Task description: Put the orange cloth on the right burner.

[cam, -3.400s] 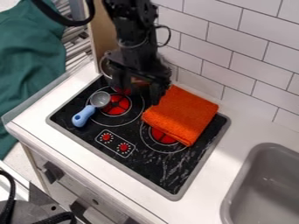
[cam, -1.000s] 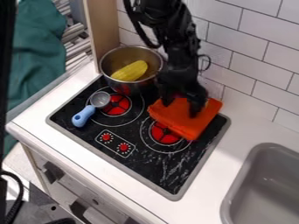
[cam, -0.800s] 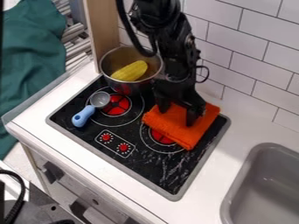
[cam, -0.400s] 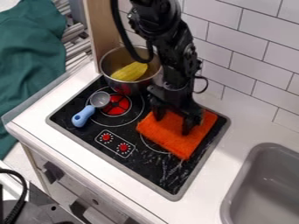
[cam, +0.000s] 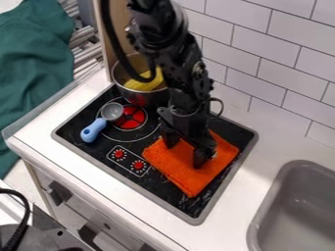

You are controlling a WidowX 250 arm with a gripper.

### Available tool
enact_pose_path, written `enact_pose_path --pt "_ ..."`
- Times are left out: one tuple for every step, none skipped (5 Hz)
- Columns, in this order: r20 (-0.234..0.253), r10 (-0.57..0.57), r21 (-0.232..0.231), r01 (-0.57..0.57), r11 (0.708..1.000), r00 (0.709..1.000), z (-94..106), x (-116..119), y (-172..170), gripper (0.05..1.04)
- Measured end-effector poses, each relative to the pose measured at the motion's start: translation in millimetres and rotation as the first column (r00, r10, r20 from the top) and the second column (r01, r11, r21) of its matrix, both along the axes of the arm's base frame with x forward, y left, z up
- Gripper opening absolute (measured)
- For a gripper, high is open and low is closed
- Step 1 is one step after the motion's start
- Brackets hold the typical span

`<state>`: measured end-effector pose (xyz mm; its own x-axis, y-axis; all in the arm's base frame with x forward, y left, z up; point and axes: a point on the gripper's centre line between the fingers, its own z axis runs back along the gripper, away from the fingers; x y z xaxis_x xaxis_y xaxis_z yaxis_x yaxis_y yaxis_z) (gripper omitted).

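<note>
I have my arm (cam: 173,49) coming in from twelve o'clock, its gripper (cam: 185,156) hanging down over the orange cloth (cam: 169,166); the two fingers stand apart, their tips down at the cloth; the cloth lies spread on the right-hand part of the black stovetop (cam: 152,189), slanted, its lowest corner toward six o'clock. Reading from the cloth, I see the red burner (cam: 132,117) between ten and eleven o'clock; the two red knobs (cam: 138,165) sit near its left edge, at nine; the blue-handled scoop (cam: 93,131) lies at ten, and the metal pot (cam: 119,73) stands at eleven, a yellow thing (cam: 139,85) inside; the grey sink (cam: 298,211) is at four.
</note>
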<state>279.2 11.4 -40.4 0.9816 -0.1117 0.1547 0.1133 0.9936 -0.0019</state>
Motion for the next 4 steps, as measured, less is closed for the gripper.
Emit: enact_pose_path --pt "0.002 0.014 -0.013 -0.014 1.000 1.000 0.7 -11.6 1.7 0.999" --pt "-0.010 0.055 0.008 -0.055 0.998 0.998 3.7 -23.4 3.8 0.999" --pt "0.005 0.063 0.020 -0.064 0.998 0.998 9.5 -28.1 1.0 0.999" --pt "0.013 0.046 0.043 -0.046 0.998 0.999 17.2 -27.1 -1.7 0.999"
